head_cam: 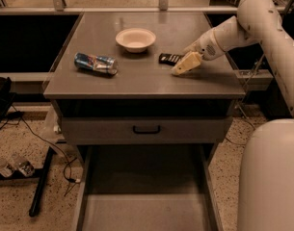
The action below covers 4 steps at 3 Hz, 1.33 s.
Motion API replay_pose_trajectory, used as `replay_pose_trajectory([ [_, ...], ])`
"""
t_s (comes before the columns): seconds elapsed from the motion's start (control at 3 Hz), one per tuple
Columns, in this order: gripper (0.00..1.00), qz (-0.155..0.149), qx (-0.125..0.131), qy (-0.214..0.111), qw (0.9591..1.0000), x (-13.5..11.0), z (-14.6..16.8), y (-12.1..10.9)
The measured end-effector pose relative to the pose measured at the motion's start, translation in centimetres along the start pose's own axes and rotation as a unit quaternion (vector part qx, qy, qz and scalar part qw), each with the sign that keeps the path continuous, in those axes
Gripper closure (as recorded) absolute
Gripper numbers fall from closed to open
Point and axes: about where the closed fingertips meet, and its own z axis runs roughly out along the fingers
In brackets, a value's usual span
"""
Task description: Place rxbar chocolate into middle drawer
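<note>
The rxbar chocolate, a small black-wrapped bar, lies flat on the grey cabinet top, right of the middle. My gripper is low over the top at the bar's right end, reaching in from the right and covering that end. The middle drawer is pulled out at the bottom of the view, its flat grey floor bare.
A white bowl stands behind and left of the bar. A blue-and-silver can lies on its side at the left of the top. A closed drawer front with a black handle sits above the open drawer. Cables and a stand lie on the floor at the left.
</note>
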Motion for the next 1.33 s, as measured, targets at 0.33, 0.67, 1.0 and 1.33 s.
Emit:
replay_pose_trajectory([
  [0.33, 0.63, 0.000, 0.000, 0.000, 1.0000, 0.00, 0.00, 0.00],
  [0.67, 0.87, 0.000, 0.000, 0.000, 1.0000, 0.00, 0.01, 0.00],
  [1.0, 1.00, 0.000, 0.000, 0.000, 1.0000, 0.00, 0.02, 0.00],
  [1.33, 1.00, 0.000, 0.000, 0.000, 1.0000, 0.00, 0.02, 0.00],
])
